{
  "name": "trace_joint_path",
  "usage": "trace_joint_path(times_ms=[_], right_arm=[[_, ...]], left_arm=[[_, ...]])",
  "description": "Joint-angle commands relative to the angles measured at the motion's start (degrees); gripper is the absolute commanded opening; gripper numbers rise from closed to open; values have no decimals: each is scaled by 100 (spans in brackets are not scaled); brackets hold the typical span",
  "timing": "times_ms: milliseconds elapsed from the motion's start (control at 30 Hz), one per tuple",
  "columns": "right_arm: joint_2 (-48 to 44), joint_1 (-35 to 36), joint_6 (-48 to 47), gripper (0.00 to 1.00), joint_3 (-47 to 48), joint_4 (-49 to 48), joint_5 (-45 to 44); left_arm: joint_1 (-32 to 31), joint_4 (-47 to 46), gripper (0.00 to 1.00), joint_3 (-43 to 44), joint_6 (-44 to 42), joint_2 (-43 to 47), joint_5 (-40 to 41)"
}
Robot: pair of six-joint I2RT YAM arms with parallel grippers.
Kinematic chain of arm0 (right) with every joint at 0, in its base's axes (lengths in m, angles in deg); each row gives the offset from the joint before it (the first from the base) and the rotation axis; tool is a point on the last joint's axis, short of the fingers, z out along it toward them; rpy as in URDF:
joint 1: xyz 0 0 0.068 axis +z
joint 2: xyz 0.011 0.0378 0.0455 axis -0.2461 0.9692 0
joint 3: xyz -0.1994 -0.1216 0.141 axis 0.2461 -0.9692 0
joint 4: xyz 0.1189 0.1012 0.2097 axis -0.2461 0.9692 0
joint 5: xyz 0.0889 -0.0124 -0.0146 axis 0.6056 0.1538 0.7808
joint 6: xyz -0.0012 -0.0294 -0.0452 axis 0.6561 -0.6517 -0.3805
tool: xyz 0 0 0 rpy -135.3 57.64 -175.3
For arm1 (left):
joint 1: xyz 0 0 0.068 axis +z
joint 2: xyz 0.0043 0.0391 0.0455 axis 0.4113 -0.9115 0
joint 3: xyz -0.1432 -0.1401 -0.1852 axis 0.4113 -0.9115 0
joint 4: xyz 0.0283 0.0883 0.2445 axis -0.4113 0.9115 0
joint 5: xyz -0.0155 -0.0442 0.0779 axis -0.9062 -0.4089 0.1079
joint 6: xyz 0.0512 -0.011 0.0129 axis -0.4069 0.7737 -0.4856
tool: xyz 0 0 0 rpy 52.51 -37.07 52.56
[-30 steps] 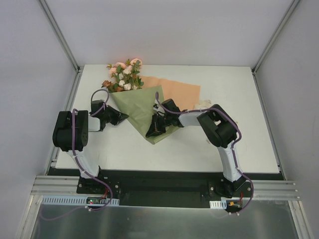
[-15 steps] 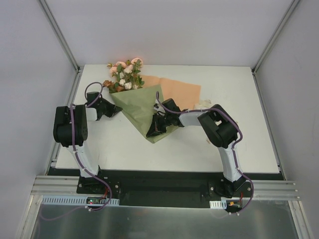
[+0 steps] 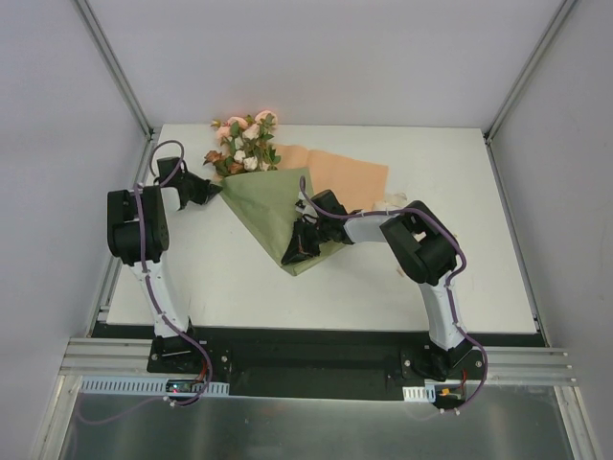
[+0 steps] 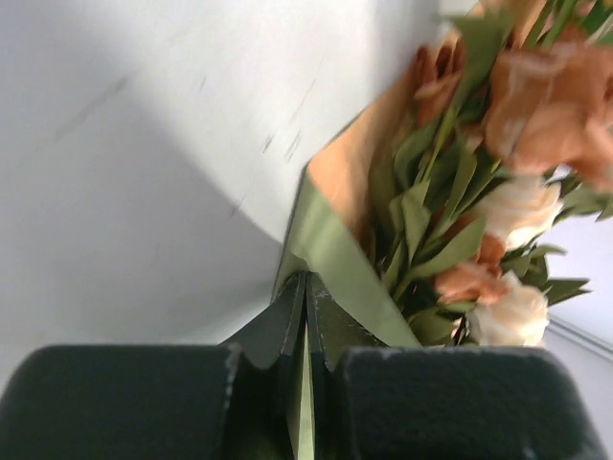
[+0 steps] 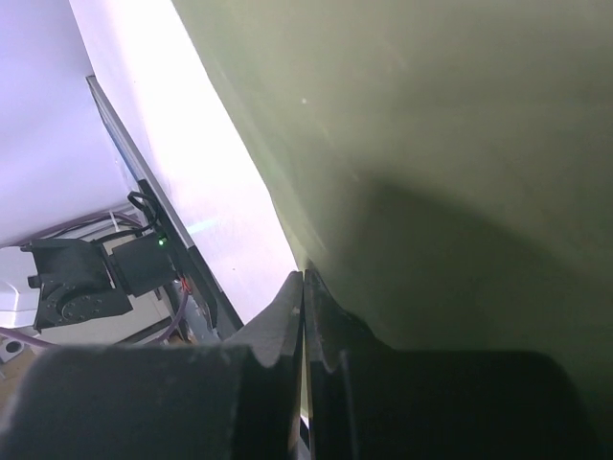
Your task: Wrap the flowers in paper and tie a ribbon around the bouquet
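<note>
Table [image 3: 431, 278] comes first: we see its white top carrying everything, bare along the near and right sides. On it the paper [image 3: 273, 213] lies left of centre, folded into a cone with the olive green face outward. Its narrow end points toward the near edge, and an orange-tan flap spreads flat behind it to the right. From the cone's wide far mouth the flowers [image 3: 241, 144] spill out toward the far-left corner of the table. They are pink, peach, white and rust blooms among green leaves, and in the left wrist view we see them blurred but lying inside the orange lining. The right arm [image 3: 421, 251] bends in over the table from the right. Its right claw [image 3: 290, 255] sits at the cone's narrow end, jaws pressed together on the olive sheet's edge, with a thin green sliver showing between them in its own view. The left claw [image 3: 219, 189] meets the cone's upper left corner just beside the leaves, jaws shut and sliding along the green edge. Smallest, we make out a cream bit of the ribbon [image 3: 391, 199] just beside the orange flap's right edge, partly hidden by the right arm.
</note>
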Motion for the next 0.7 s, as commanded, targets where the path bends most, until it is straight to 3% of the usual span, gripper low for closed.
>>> trace_joint_path(times_ms=[0, 167, 267, 367, 500, 567, 667], right_arm=[[-11, 29, -261, 0, -86, 432, 4], [33, 29, -235, 0, -78, 458, 47], [16, 38, -191, 0, 54, 493, 74], [-159, 29, -208, 0, 89, 502, 74], [-301, 20, -278, 0, 81, 529, 100], [-388, 38, -252, 1, 89, 537, 144], [-555, 3, -357, 4, 2, 660, 74]], left_arm=[[153, 343, 0, 661, 83, -438, 464], [276, 1090, 0, 1803, -206, -931, 666], [321, 1871, 0, 2331, -829, -564, 719], [5, 2153, 3, 1833, -1349, 639, 509], [-792, 2146, 22, -183, -1349, 2657, -45], [-1268, 1840, 28, -864, -1454, 3101, -220], [-1858, 1505, 13, -1464, -1385, 3060, -494]])
